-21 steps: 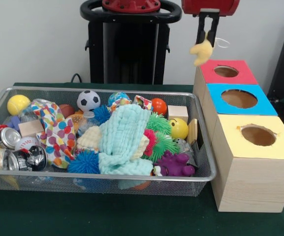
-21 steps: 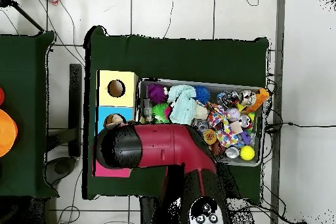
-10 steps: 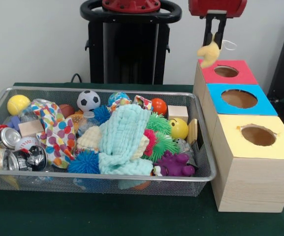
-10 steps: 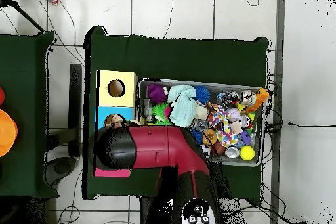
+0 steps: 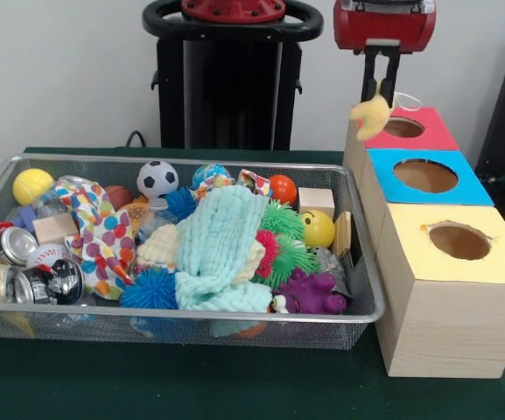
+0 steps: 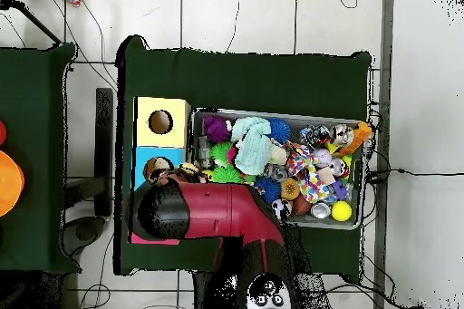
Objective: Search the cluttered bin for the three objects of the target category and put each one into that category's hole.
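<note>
In the front view a wire bin [image 5: 357, 315] sits on the green table [image 5: 191, 385], filling its left and middle. At the bin's left edge lie a yellow ball [image 5: 31, 185], a wood block [image 5: 55, 227] and some cans [image 5: 14, 246], with a dotted cloth [image 5: 103, 236] just beside them. A soccer ball [image 5: 157, 178] rests against the far rim, and a blue spiky ball [image 5: 150, 289] lies by the near rim. A pale teal cloth [image 5: 221, 249] is heaped across the middle, over other things. To its right come an orange ball [image 5: 282, 189] and a second wood block [image 5: 316, 200] at the far right corner, green spiky balls [image 5: 287, 241], a yellow smiley ball [image 5: 319, 228], and a purple toy [image 5: 311, 293] at the near right corner. Right of the bin, touching its side, stand three boxes in a row, each with a round hole on top: the red box [image 5: 427, 129] farthest back, the blue box [image 5: 462, 184] in the middle, the yellow box [image 5: 497, 262] nearest. The gripper [image 5: 380, 87] hangs from the red arm above the red box's left edge, its fingers pinched on a soft yellow toy [image 5: 370, 115]; the toy dangles at the hole's left side, above the box. In the overhead view the arm [image 6: 208, 212] covers the red box and part of the blue box [image 6: 145, 158], so the gripper and toy are mostly hidden there.
</note>
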